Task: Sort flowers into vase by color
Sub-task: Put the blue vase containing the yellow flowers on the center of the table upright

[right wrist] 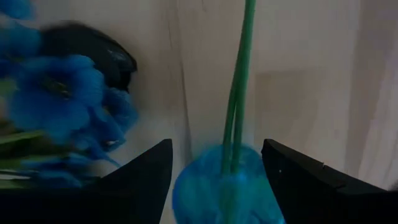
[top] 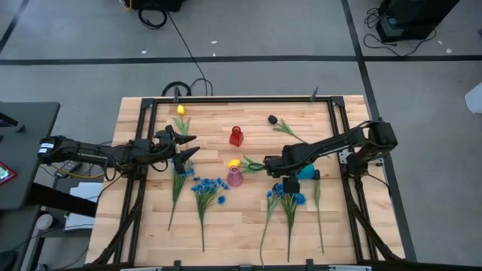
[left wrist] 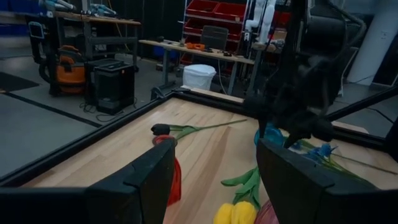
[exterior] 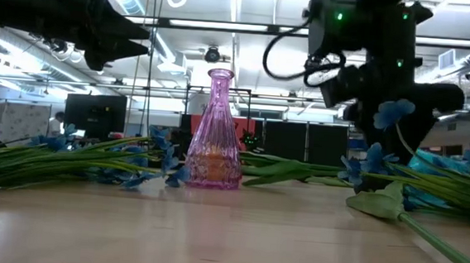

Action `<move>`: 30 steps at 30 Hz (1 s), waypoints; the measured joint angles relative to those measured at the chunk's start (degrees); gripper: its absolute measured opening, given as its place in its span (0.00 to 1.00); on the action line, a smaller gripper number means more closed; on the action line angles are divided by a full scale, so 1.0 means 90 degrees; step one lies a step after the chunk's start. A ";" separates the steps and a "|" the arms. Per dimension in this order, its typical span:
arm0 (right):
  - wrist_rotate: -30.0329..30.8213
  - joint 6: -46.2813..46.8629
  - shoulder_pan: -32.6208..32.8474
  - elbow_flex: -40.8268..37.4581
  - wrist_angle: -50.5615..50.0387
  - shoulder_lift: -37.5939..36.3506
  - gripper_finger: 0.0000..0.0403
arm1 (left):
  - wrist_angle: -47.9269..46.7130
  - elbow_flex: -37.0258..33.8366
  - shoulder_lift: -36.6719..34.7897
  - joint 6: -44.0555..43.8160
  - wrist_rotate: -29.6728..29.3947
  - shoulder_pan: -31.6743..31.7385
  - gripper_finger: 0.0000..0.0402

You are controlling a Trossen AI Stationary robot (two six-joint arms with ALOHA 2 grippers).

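A blue vase (top: 307,174) lies on its side right of centre, and my right gripper (top: 290,179) hangs over it, pointing down and open. In the right wrist view the blue vase (right wrist: 227,186) shows between the two fingers, a green stem (right wrist: 239,68) runs on beyond it, and blue blossoms (right wrist: 56,106) lie beside it. A pink vase (top: 235,178) stands empty in front of a yellow tulip (top: 234,163). A red vase (top: 236,136) stands behind it. My left gripper (top: 194,144) hovers open at the left, level, with nothing between its fingers.
On the table lie a yellow tulip (top: 181,111) at the far left, a dark tulip (top: 273,119) at the far right, and blue bunches (top: 207,186) (top: 290,198) (top: 181,172) with stems toward the near edge. A black frame (top: 143,150) edges the table.
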 joint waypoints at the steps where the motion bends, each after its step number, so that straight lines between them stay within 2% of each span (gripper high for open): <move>1: -0.0003 0.0001 -0.0014 0.0001 0.0015 0.0045 0.64 | -0.0009 0.0000 0.0000 0.0002 0.0000 0.0000 0.58; 12: 0.0051 -0.0079 -0.0036 0.0001 -0.0376 -0.0176 0.64 | -0.0008 0.0000 -0.0002 0.0007 0.0035 0.0000 0.58; 18: 0.0240 -0.0820 0.0161 0.0001 -0.0402 -0.0163 0.63 | -0.0011 0.0000 -0.0002 0.0007 0.0264 0.0000 0.58; 26: -0.0115 -0.0753 0.0342 -0.0001 -0.0407 -0.0175 0.63 | -0.0009 0.0000 -0.0002 0.0007 0.0384 0.0000 0.58; 30: 0.0111 -0.1052 0.0582 -0.0002 -0.0472 -0.0175 0.61 | -0.0008 0.0000 -0.0002 0.0007 0.0384 0.0000 0.58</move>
